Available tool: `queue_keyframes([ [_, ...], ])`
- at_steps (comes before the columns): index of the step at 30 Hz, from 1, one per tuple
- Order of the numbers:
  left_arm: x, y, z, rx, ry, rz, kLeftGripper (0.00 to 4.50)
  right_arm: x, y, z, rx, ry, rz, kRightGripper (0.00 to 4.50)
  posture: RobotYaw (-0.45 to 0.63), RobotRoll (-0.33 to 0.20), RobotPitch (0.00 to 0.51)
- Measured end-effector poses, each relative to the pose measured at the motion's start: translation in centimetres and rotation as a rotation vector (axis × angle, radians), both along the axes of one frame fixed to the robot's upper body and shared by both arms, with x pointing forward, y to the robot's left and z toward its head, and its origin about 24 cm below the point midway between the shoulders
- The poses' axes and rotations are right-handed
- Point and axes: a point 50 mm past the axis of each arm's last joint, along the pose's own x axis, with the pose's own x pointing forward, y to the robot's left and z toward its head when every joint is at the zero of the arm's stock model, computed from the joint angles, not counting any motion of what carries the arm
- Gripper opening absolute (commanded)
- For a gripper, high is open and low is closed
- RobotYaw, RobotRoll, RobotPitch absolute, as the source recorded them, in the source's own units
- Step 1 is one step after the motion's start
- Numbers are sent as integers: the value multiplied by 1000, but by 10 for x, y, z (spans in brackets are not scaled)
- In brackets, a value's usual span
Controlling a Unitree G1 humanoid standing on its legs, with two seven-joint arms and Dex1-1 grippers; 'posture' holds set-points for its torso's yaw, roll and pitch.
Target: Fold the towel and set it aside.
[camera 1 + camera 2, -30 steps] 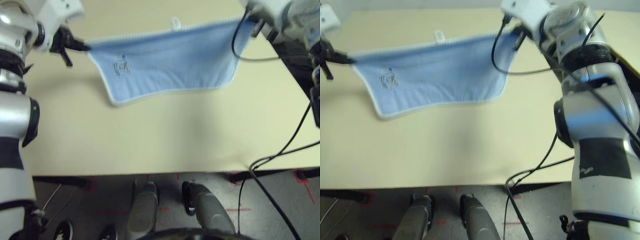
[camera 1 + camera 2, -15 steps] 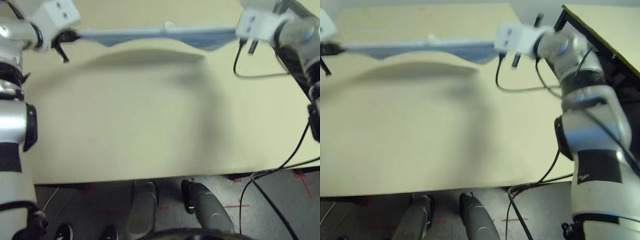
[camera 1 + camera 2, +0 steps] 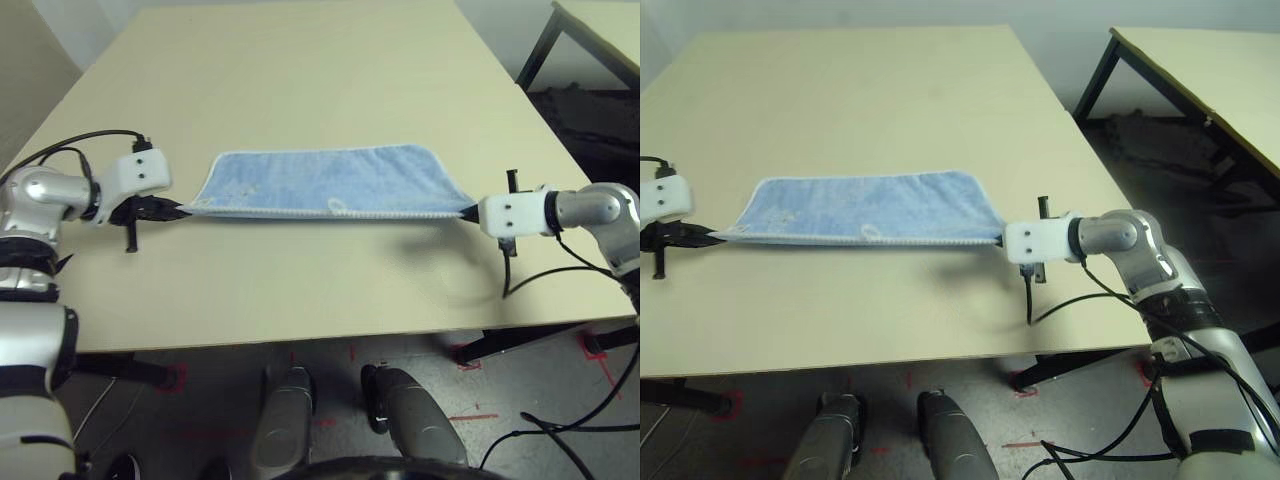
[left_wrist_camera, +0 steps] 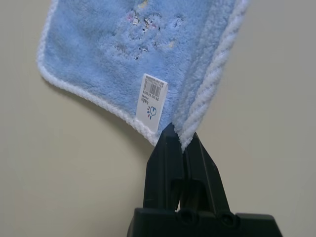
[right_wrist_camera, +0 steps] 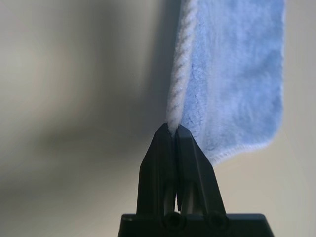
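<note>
Light-blue terry towel (image 3: pixel 325 185) is unfolded and stretched flat across the beige table (image 3: pixel 300 90), sitting toward the table's near half, roughly centred side to side. Nearest edge of the towel is a single white corded hem, running straight between the two grippers, with a small white loop (image 3: pixel 338 207) poking out near the middle of it. Far edge is a white-trimmed hem, rounded at the corners, lying on the table.

Left gripper (image 4: pixel 181 140) is at the towel's left near corner, black fingers (image 4: pixel 165 158) clamped tight on the single layer of hem. Just beside that pinch, a small white label (image 4: pixel 152 102) with a barcode and a tiny blue logo hangs off the edging. Further along the top face there is a faint, pale stitched mark (image 4: pixel 148 22), reads like the back of embroidery, detail too fuzzy to tell.

Right gripper (image 5: pixel 173 129) is at the towel's right near corner, fingers pressed together on the white corded edge. Pile looks plush and even there, plain blue with thin white stitching round the corner.

Towel's near edge is taut between the two pinches.
</note>
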Motion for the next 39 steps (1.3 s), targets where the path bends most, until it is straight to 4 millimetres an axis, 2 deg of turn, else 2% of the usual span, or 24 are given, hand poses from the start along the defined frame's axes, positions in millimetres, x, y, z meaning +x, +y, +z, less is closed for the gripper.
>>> queue_keyframes([
  [6, -18, 1, -13, -48, 113, -38, 41, -22, -5, -2, 2, 175, 27, 0, 57, 0, 194],
  [14, -30, -5, -15, -142, 230, -46, 41, -30, -13, 5, -26, 339, -14, 0, 36, 0, 193],
  [16, -30, -5, -13, -158, 237, -34, 41, -25, -12, 15, -15, 358, -39, 0, 32, 0, 193],
  [20, -23, -8, -1, -178, 210, -23, 41, -12, -6, 49, 25, 332, -91, 0, 27, 0, 192],
  [23, -12, -11, 14, -209, 163, -18, 41, -3, 2, 60, 90, 370, -115, 0, 30, 0, 192],
  [30, 4, -13, 22, -226, 148, 3, 41, 16, 9, 62, 148, 425, -149, 0, 31, 0, 189],
  [39, 11, -8, 25, -204, 131, 35, 41, 49, 10, 65, 181, 340, -217, 0, 43, 0, 187],
])
